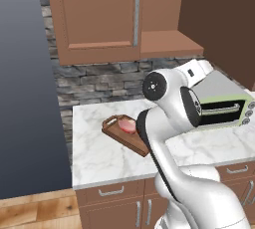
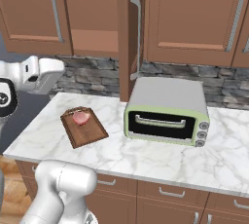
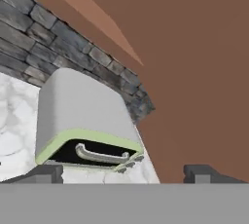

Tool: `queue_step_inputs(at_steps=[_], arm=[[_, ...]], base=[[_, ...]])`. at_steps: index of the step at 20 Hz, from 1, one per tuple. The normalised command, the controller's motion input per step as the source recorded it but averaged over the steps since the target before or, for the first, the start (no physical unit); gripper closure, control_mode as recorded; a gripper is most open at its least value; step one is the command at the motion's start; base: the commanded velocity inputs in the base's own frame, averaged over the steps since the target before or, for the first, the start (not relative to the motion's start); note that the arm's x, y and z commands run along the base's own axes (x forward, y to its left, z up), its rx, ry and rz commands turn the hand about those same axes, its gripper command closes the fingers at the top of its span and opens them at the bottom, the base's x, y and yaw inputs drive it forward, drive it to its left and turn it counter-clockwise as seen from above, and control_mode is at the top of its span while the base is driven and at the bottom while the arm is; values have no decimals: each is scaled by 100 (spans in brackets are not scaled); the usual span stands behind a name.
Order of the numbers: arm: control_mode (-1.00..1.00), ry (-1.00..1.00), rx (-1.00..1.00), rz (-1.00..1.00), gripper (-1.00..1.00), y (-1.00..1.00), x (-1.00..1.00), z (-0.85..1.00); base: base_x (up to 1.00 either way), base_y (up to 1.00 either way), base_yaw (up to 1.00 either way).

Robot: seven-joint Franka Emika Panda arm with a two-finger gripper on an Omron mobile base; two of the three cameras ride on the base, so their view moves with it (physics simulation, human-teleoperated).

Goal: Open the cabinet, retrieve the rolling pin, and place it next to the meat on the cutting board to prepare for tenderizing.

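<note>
The cabinet (image 1: 99, 19) hangs above the counter. Its left door is closed and its right door (image 2: 127, 38) is swung out, edge-on in the right base view. The inner shelf (image 1: 169, 41) shows through the opening; the rolling pin is hidden from me. The cutting board (image 1: 124, 134) lies on the counter's left part with the meat (image 1: 128, 125) on its near-handle end; the cutting board (image 2: 83, 127) and the meat (image 2: 81, 117) appear in the right base view too. My gripper (image 3: 124, 175) is open with nothing between its fingertips (image 3: 46, 173), raised above the counter and facing the open door's brown face (image 3: 199, 72).
A green-trimmed toaster oven (image 2: 168, 111) stands on the marble counter (image 2: 146, 155) right of the board, under the open door. A stone backsplash (image 1: 99, 81) runs behind. Another wall cabinet (image 2: 194, 18) hangs to the right. Base drawers (image 1: 112, 191) sit below.
</note>
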Motion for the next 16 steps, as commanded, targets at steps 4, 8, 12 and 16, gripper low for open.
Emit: queue_step_inputs(at_steps=[4,8,12,16], arm=[[-100,-18,15,0,-100,67,0,0],[-100,-21,18,0,-100,59,0,0],[-100,-22,21,0,-100,44,0,5],[-100,-25,17,0,-100,7,4,24]], base=[[0,0,0],[0,0,0],[0,0,0],[0,0,0]])
